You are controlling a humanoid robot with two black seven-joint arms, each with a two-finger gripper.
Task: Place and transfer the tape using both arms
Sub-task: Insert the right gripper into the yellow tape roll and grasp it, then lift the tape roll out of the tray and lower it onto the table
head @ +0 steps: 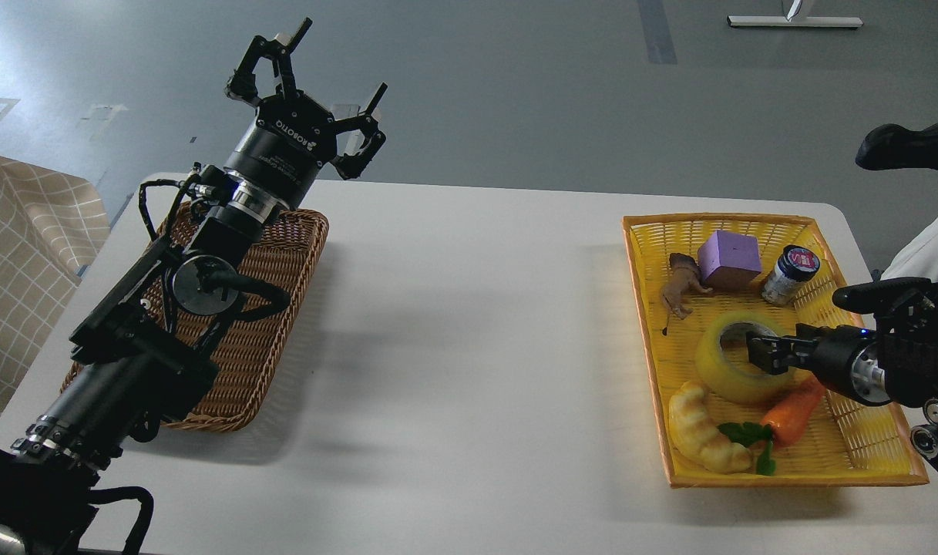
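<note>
The tape point(717, 364), a wide translucent yellow roll with a pale core, lies flat in the yellow basket point(644, 308) at the table's right. My right gripper point(763, 353) comes in from the right and sits at the roll's right wall, its dark fingers at the rim and core opening. I cannot make out whether they grip it. My left gripper point(326, 73) is raised above the far end of the brown wicker basket point(272, 324) at the left. Its fingers are spread open and empty.
The yellow basket also holds a purple block point(729, 258), a small jar point(791, 274), a toy animal point(680, 287), a croissant toy point(700, 428) and a toy carrot point(796, 408). White table point(476, 347) lies between the baskets. A white sleeve point(931, 247) shows at the right edge.
</note>
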